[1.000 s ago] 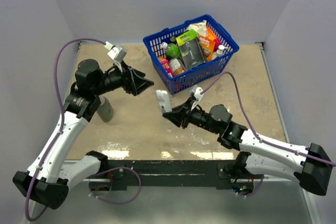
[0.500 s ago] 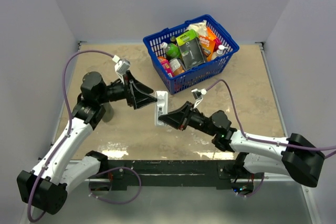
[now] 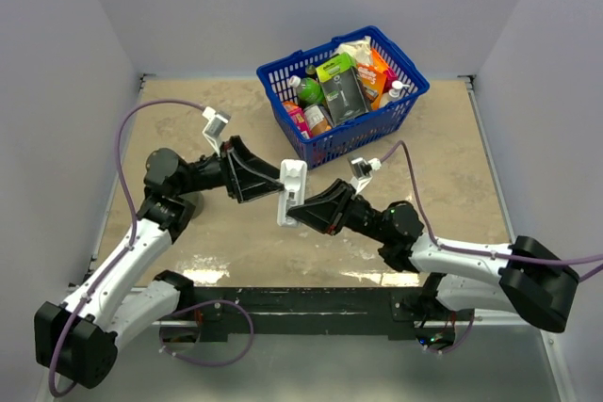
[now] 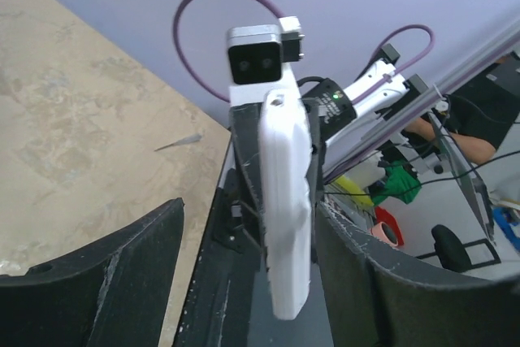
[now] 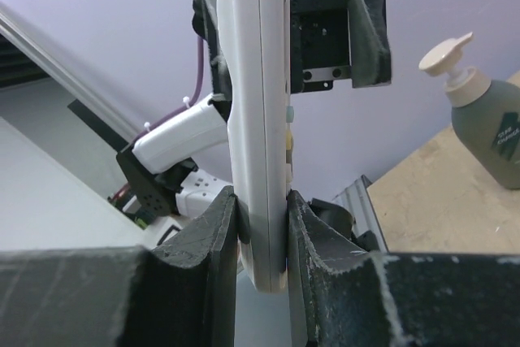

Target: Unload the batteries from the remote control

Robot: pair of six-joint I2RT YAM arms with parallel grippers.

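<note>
The remote control [image 3: 290, 193] is a slim white bar held upright above the table between both arms. My right gripper [image 3: 298, 215] is shut on its lower end; in the right wrist view the fingers [image 5: 219, 225] press on both faces of the remote control [image 5: 258, 119]. My left gripper [image 3: 274, 179] is open around the upper end. In the left wrist view the remote control [image 4: 286, 217] stands close to the right-hand finger [image 4: 341, 241], with a wide gap on the left. My left gripper [image 4: 248, 210] is not clamped on it. The batteries are hidden.
A blue basket [image 3: 353, 134] packed with groceries stands just behind the grippers at the back middle. A grey pump bottle [image 5: 483, 115] stands on the table by the left arm. Grey walls close in the table on three sides.
My left arm has swung right and brought its open jaws around the remote's upper end. My right arm has carried the remote a little left and higher, still gripped.
</note>
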